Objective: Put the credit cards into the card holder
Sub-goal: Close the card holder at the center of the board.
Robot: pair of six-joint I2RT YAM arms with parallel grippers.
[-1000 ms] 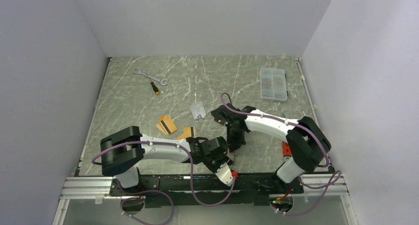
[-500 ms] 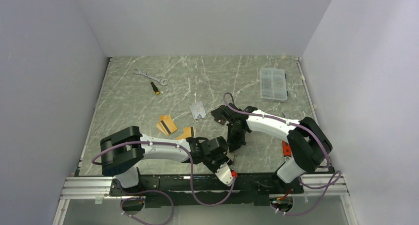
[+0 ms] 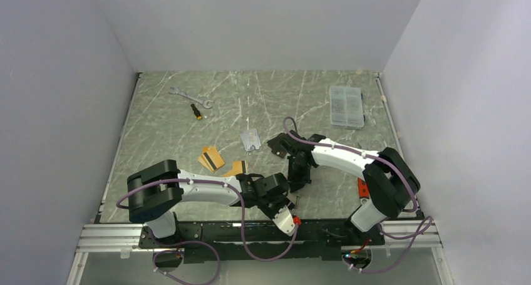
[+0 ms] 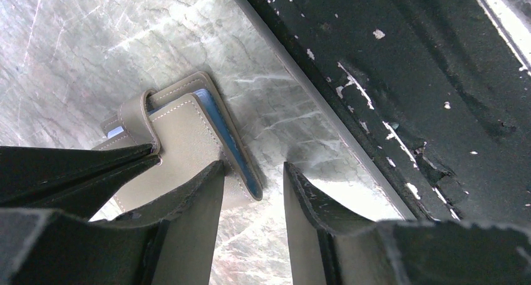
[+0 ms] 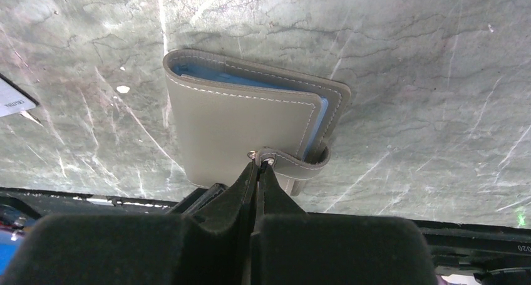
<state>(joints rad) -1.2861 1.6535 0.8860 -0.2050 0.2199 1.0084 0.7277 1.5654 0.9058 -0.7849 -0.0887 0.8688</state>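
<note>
Closed and flat on the table point(image 3: 163, 128), close to the near edge and just in front of the dark rail point(image 4: 407, 78): the card holder point(image 5: 244, 131). Grey-taupe, pale stitching, blue sleeves peeking out along the edges, snap tab point(image 5: 300, 166) wrapped round one side. From overhead, mostly hidden beneath the two wrists.

Fingers of the right gripper point(image 5: 260, 166) pressed fully together, no gap at all. Tips set right at the snap, at the root of the tab (tab nipped between them or not: cannot tell).

Jaws of the left gripper point(image 4: 252, 172) roughly half open, gripping nothing. One finger point(image 4: 188, 228) over the holder's cover (touching or just above, hard to say). The other finger point(image 4: 313, 228) off it, above bare table beside the rail. In the gap between them, one corner of the holder.

Loose on the table, to the left of the holder and farther back: the credit cards point(image 3: 211, 158). Gold-orange with a black stripe there, another gold-orange one point(image 3: 237, 168) nearer the left wrist, a silver-grey one point(image 3: 250, 139) just beyond.

Toward the back wall: a wrench point(image 3: 191, 97) and a small screwdriver point(image 3: 196, 111) on the left, a clear box point(image 3: 346, 106) on the right (all well apart from both arms).
</note>
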